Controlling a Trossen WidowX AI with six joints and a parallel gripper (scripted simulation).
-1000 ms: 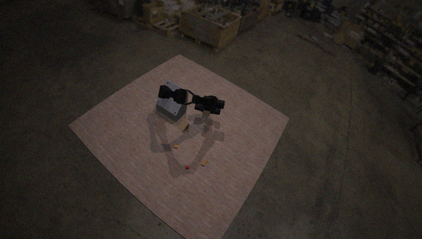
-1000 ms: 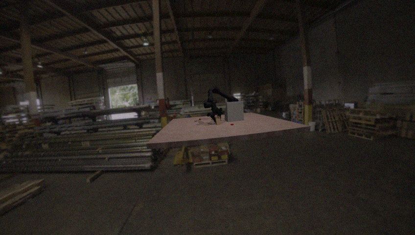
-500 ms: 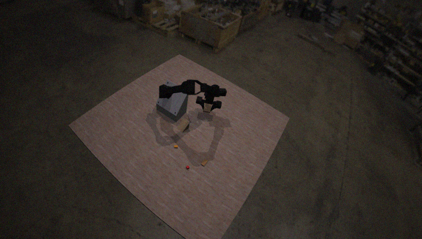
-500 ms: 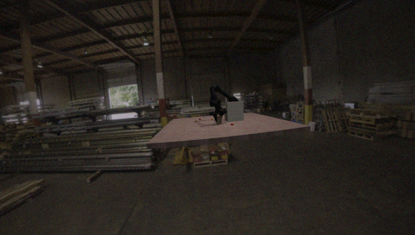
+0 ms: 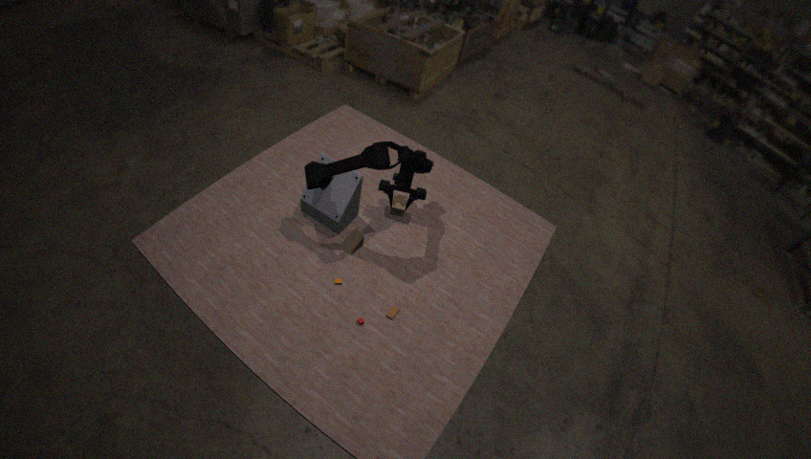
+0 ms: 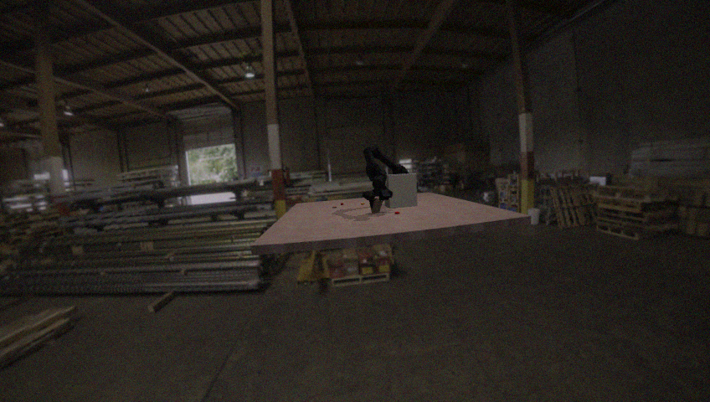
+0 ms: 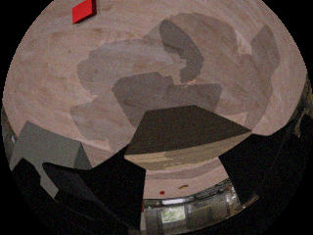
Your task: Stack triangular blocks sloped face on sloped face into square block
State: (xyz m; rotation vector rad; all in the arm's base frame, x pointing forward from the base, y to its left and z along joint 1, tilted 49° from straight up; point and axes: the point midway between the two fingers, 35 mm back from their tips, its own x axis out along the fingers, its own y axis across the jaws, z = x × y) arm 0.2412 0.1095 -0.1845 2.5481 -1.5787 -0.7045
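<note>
Right of the grey pedestal [image 5: 331, 211] [image 6: 402, 191] [image 7: 43, 140], our part-open claw [image 5: 399, 203] [image 6: 377, 201] [image 7: 178, 135] grips one wedge [image 5: 399, 201] [image 6: 376, 207] [image 7: 188, 128]; we should square its slope before lowering.

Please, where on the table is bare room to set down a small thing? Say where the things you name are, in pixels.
By the top view, bare patches lie between the orange piece [image 5: 338, 281] and the table's [image 5: 187, 250] left corner, and from the tan piece [image 5: 392, 312] toward the right edge. It is crowded around the grey base [image 5: 348, 218], the lower block [image 5: 352, 241] and the gripper [image 5: 399, 206] [image 7: 178, 135].
</note>
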